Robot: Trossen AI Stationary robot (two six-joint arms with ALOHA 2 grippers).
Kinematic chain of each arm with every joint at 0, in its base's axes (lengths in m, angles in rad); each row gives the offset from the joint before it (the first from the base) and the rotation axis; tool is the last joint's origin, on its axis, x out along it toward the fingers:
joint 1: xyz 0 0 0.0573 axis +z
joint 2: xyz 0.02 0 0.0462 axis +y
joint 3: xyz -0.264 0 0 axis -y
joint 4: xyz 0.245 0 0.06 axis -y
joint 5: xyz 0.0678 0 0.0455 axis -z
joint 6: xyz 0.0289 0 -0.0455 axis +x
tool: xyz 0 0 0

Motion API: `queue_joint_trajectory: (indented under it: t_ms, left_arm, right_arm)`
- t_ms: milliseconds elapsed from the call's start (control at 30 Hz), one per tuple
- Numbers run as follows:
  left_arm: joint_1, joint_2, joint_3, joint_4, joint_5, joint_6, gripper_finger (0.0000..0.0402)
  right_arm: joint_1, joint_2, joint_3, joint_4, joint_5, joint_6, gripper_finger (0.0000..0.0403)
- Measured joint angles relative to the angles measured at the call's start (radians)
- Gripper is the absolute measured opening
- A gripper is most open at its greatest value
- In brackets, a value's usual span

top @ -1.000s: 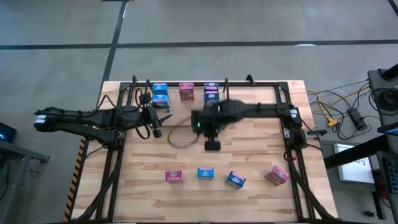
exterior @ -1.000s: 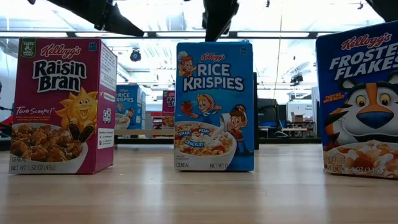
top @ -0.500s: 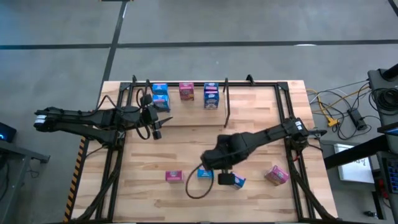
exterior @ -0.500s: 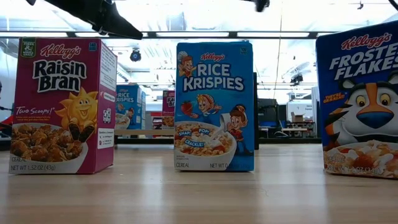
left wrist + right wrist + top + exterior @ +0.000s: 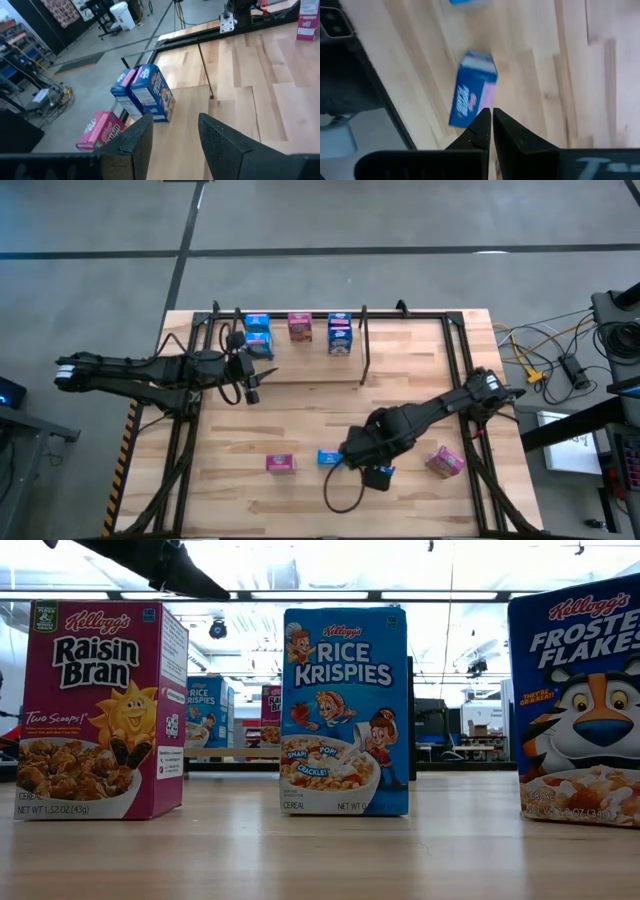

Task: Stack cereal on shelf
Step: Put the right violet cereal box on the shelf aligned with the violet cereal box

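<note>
From above, my right gripper hangs over the near row of small cardboard cereal boxes, directly above the bright blue carton, the Frosted Flakes box in the low view. In the right wrist view its fingers are pressed together with nothing between them, and that blue box sits just ahead of the tips on the pale wood table. I would have to spread them before going down.

My left gripper waits near the back left of the table, beside the low black wire shelf. Its fingers stand partly apart and hold nothing.

Three groups of cartons already stand at the shelf: two blue Rice Krispies boxes together, a magenta box, and another blue pair. Four are left in the near row: the magenta Raisin Bran box, the blue Rice Krispies box, the one under my gripper, and a magenta box tilted off to the right.

I judge these boxes very light, with thin card walls that dent if squeezed hard, and a glossy print that could slip. I would take the blue one across its two broad faces, near the middle, with a gentle pinch, and keep it upright on the way to the shelf
</note>
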Motion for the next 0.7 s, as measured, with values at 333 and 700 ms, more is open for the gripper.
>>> queue_joint_trajectory:
  t_ms: [333, 700]
  left_arm:
    - [0.0, -0.001, 0.024, 0.009, 0.0, 0.05, 0.0141]
    - [0.0, -0.002, 0.025, 0.014, -0.001, 0.074, 0.0141]
  right_arm:
    - [0.081, -0.271, -0.374, 0.036, 0.008, 0.345, 0.0008]
    - [0.19, -0.639, -0.735, 0.12, 0.001, 0.717, 0.0009]
